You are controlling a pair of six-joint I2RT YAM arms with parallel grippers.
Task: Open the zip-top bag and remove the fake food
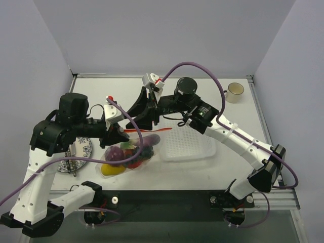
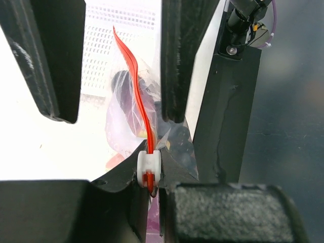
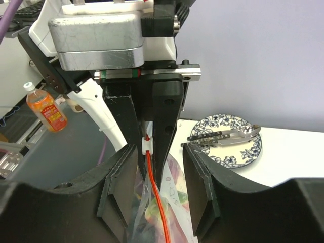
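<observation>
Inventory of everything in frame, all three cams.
zip-top bag: 1, clear with orange-red zip strip, centre of the scene
fake food: several, purple, red, yellow, dark, inside the bag
mesh basket: 1, white, right of the bag
plate: 1, blue-and-white floral, left of the bag
cutlery: count unclear, metal, on the plate
mug: 1, cream, far right corner
drink bottle: 1, orange, background of right wrist view
left gripper: 1, black, shut on the bag's zip end
right gripper: 1, black, open, straddling the zip strip

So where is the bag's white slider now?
The white slider sits low centre in the left wrist view, at the near end of the zip-top bag's orange-red strip, clamped in the left gripper's jaws.
</observation>
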